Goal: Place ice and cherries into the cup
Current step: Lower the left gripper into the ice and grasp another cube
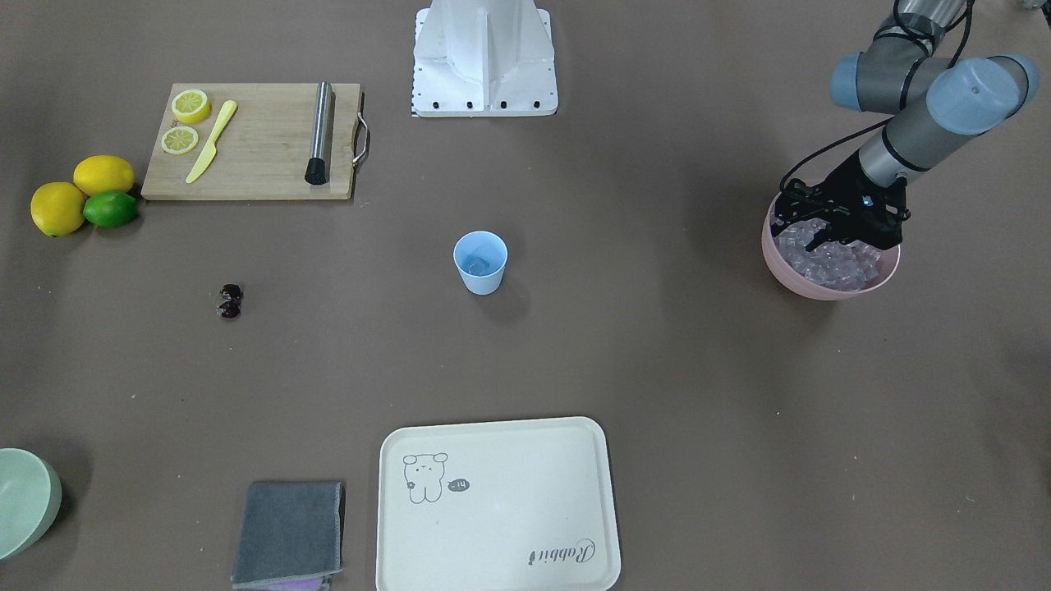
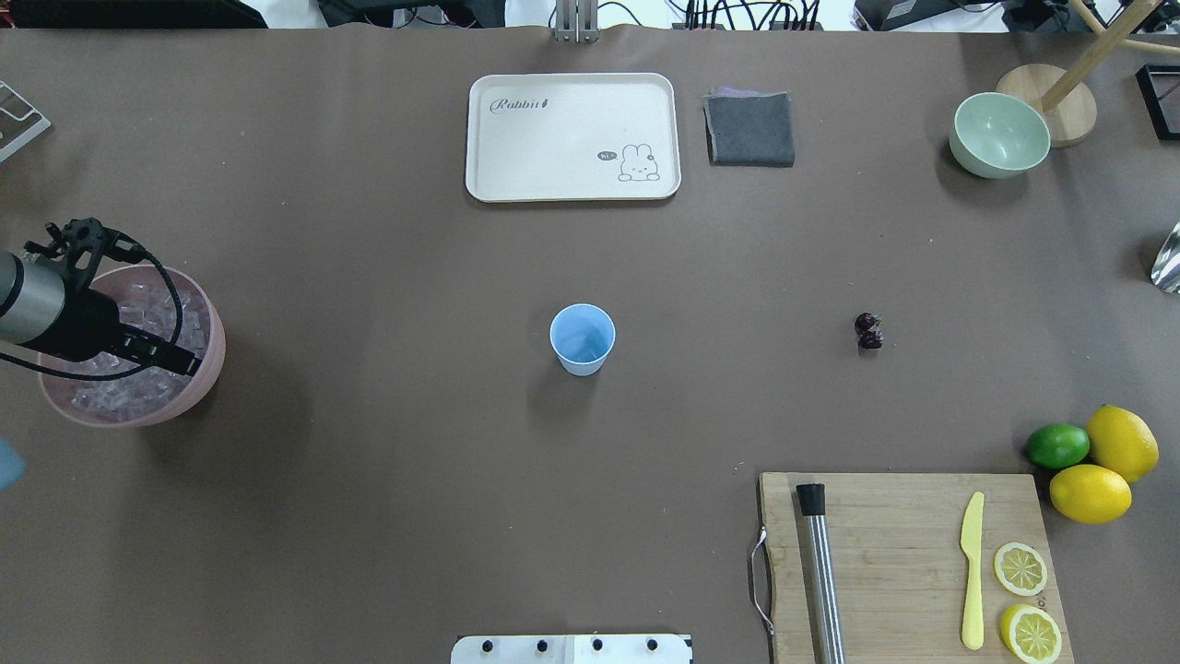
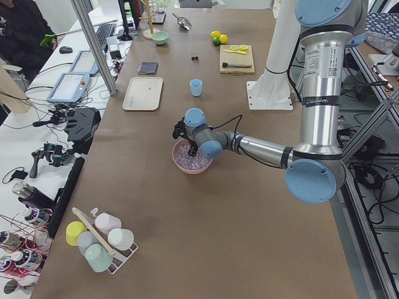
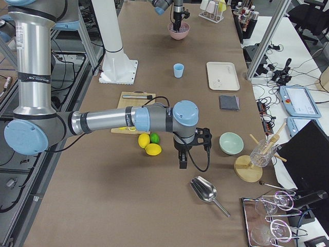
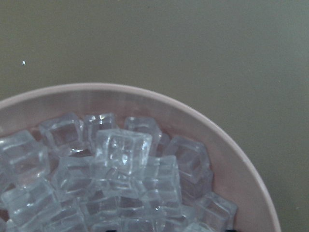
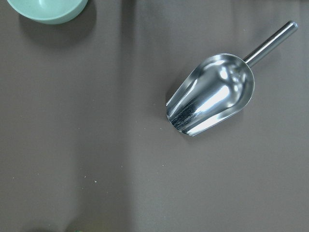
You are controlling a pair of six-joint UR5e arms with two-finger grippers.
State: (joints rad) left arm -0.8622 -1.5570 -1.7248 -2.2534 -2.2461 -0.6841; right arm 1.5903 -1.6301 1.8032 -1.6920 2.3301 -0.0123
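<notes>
Table (image 1: 657, 345): cup (image 1: 480, 263) mid, well apart from rest; L tool (image 1: 825, 234) over ice (image 1: 846, 267), grip unclear.

bright even light, soft shadow beside cup (image 2: 582, 337).

Ice cubes (image 5: 123, 154) heaped in pink bowl (image 2: 210, 355), dark cherries (image 1: 231, 301) paired, blue cup (image 1: 480, 263) upright

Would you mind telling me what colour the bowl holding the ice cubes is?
The bowl is pale pink, clearest in the exterior front-facing view.
</notes>
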